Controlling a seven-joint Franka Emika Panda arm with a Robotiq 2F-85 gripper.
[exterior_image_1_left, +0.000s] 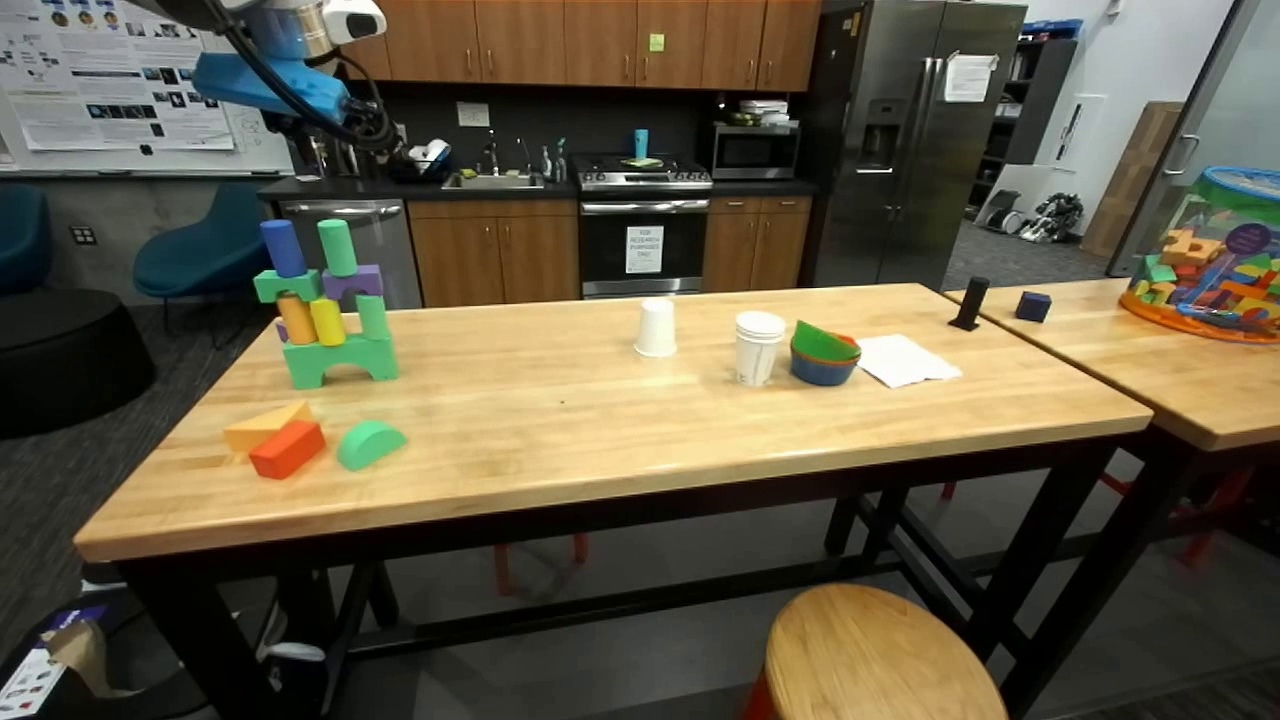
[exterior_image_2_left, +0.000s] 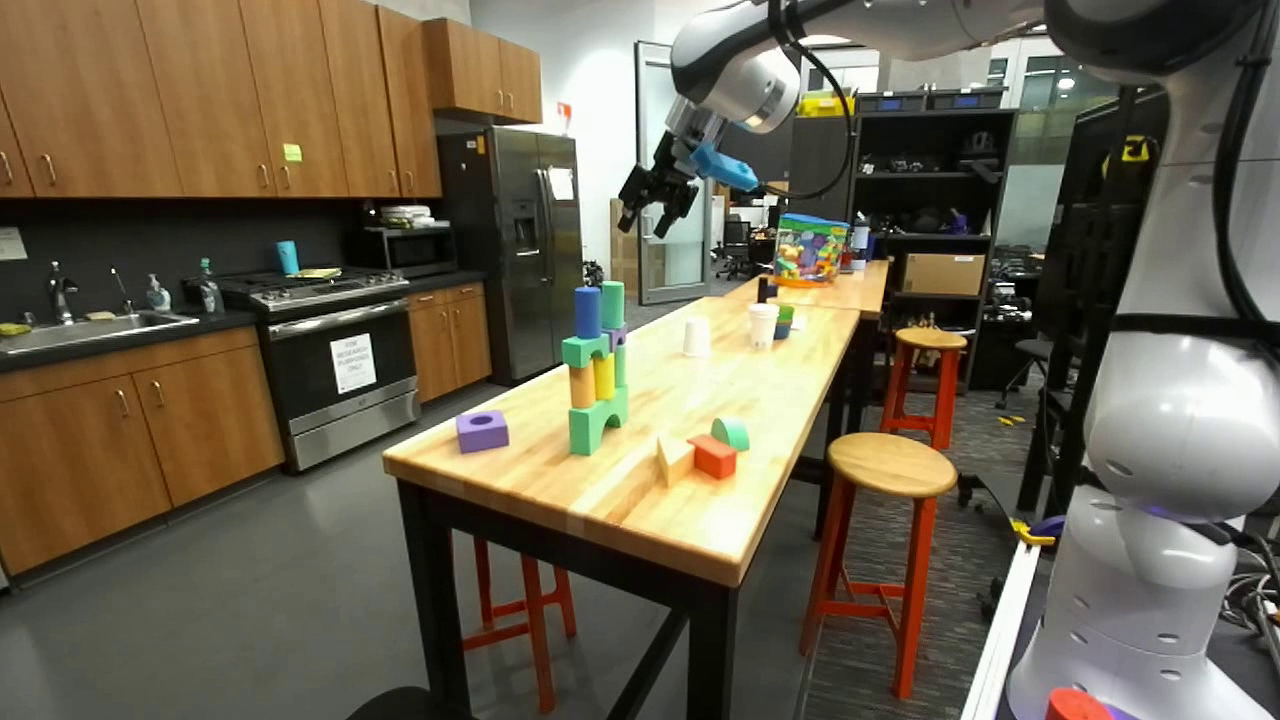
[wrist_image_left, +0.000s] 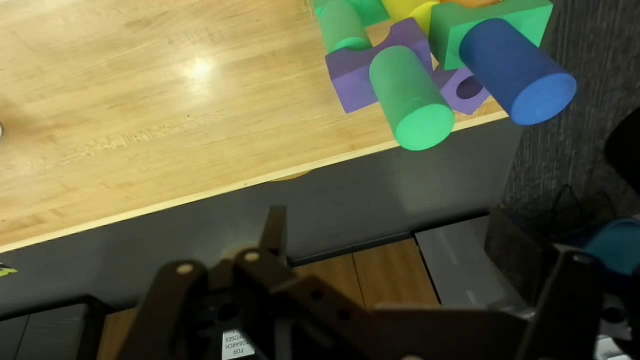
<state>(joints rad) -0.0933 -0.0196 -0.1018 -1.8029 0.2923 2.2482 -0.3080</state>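
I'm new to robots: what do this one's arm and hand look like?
The arm is mostly glossy white, with smooth, rounded sections and some black parts. A black cable loops along it, and a bright blue piece sits near the hand. That hand is black and angular, with two jointed fingers and small, pale round pins.

Light is bright and even, shadows soft. In the wrist view, glare whitens a spot of the surface (wrist_image_left: 190, 120), and the pincer (exterior_image_2_left: 643, 226), dark but distinct in an exterior view, is out of focus.
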